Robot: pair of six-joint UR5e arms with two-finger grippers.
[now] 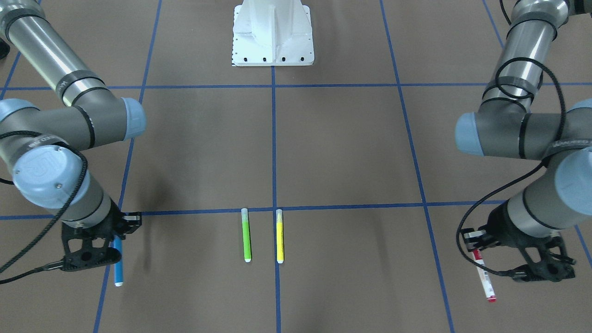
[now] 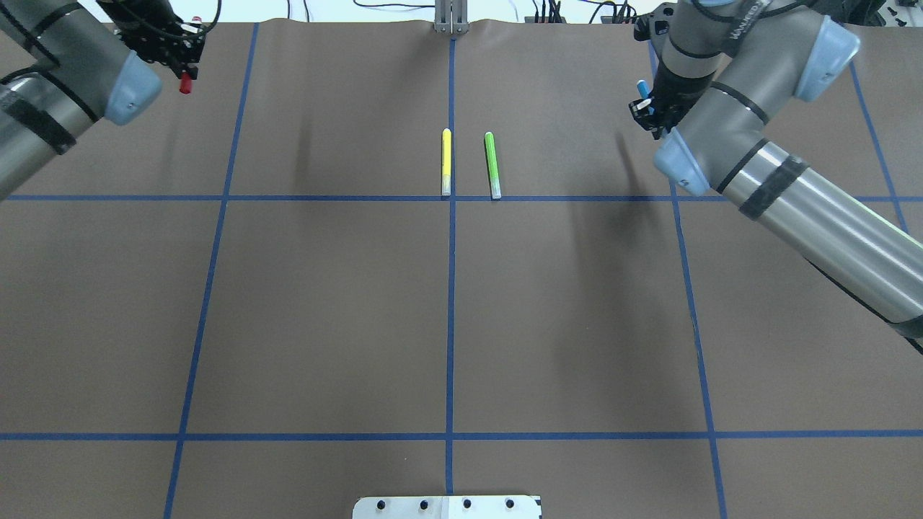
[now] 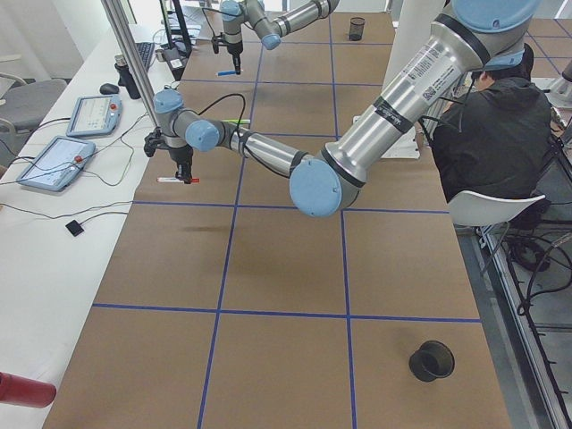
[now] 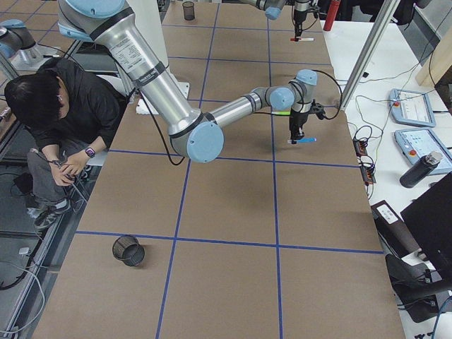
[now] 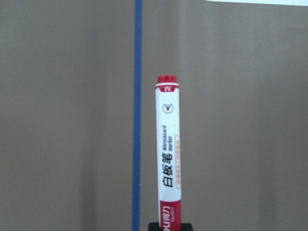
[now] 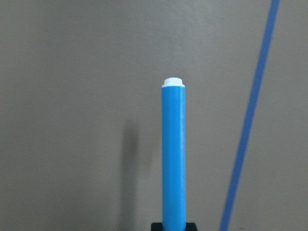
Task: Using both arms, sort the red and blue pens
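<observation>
The red pen [image 5: 168, 154], white-barrelled with a red cap and printed label, sticks out level from my left gripper [image 1: 477, 247], which is shut on its cap end. It hangs low over the brown table at the robot's far left, where the overhead view shows the red pen [image 2: 185, 86]. The blue pen [image 6: 173, 154] is held the same way in my right gripper [image 1: 116, 240], shut on it, at the far right of the table. Its shadow lies off to one side, so it is clear of the surface. From overhead only the blue pen's [image 2: 641, 90] tip shows beside the right wrist.
A green marker [image 1: 246, 236] and a yellow marker [image 1: 279, 236] lie side by side at the table's middle, along a blue tape line. The white robot base [image 1: 273, 37] stands behind them. A black cup [image 3: 432, 360] sits at one corner. A seated person [image 4: 63, 106] is beside the table.
</observation>
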